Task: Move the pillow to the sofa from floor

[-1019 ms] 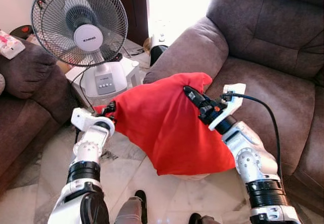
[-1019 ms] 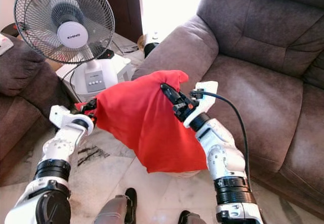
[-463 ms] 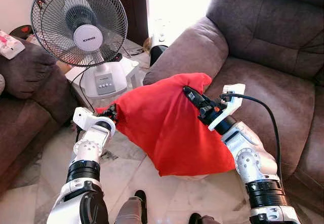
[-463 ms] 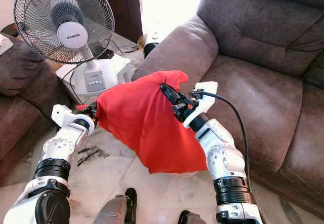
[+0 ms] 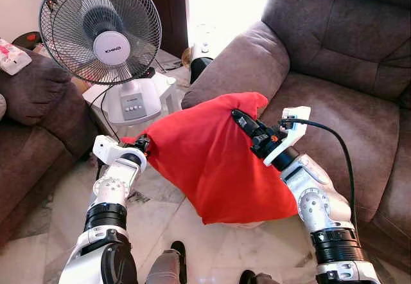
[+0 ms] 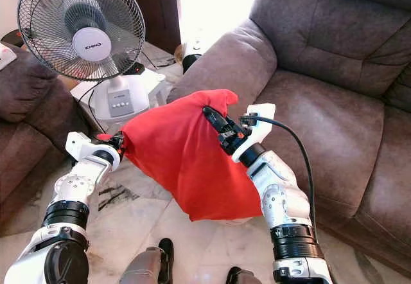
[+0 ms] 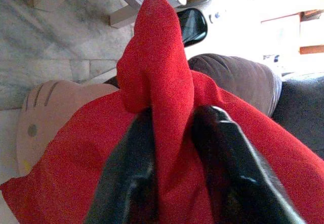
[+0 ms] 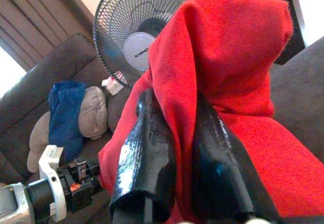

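While the left claw [image 5: 142, 144] pinches one corner of the red pillow [image 5: 212, 155] and the right claw [image 5: 243, 119] clamps its upper corner, the pillow hangs above the marble floor [image 5: 160, 216], beside the sofa [image 5: 334, 114] seat's front edge, near the fan [image 5: 101, 28].

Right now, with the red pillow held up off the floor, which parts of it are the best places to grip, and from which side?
The red pillow is soft, so its bunched corners pinch best. The left gripper clamps the corner on the fan side, the right gripper the top corner nearest the sofa, each coming from its own side.
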You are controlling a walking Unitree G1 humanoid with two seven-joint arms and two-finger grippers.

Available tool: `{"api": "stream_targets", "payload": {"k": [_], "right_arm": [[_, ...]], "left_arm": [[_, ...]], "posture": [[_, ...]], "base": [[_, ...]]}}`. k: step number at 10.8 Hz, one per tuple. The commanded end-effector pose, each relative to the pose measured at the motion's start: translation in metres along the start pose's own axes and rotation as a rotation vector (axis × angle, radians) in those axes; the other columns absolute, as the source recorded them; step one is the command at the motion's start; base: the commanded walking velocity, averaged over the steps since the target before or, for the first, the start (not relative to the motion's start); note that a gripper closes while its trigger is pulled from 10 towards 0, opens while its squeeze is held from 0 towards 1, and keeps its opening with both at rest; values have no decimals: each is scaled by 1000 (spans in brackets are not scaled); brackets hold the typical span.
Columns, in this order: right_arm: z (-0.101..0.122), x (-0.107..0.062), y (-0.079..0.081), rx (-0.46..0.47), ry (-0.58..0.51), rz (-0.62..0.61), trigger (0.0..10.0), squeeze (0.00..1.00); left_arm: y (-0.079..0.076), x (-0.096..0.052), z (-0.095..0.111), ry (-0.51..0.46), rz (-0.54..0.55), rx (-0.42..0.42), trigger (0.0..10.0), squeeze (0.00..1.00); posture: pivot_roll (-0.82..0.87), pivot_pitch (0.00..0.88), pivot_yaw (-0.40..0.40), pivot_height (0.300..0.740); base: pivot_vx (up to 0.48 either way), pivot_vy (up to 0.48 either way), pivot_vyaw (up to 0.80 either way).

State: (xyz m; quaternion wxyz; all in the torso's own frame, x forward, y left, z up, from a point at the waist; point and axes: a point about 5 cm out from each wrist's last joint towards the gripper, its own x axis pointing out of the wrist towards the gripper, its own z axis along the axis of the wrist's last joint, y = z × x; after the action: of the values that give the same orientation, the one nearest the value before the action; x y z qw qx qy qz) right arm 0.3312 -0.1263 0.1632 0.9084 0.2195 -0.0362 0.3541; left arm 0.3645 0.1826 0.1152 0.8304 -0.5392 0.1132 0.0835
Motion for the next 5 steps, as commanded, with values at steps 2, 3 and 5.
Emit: {"api": "stream_targets", "payload": {"k": [2, 3, 5], "right_arm": [[27, 9, 17, -62, -114, 104, 10000, 0], [27, 9, 17, -63, -113, 103, 10000, 0], [27, 9, 17, -61, -113, 101, 10000, 0]], "left_arm": [[2, -1, -1, 16, -2, 23, 0, 0], [1, -2, -1, 16, -5, 24, 0, 0], [-2, -2, -2, 23, -30, 31, 0, 0]], "posture": [[172, 182, 19, 740], [172, 182, 19, 740], [172, 182, 20, 740]], "base": [[0, 0, 0], [0, 0, 0], [0, 0, 0]]}}
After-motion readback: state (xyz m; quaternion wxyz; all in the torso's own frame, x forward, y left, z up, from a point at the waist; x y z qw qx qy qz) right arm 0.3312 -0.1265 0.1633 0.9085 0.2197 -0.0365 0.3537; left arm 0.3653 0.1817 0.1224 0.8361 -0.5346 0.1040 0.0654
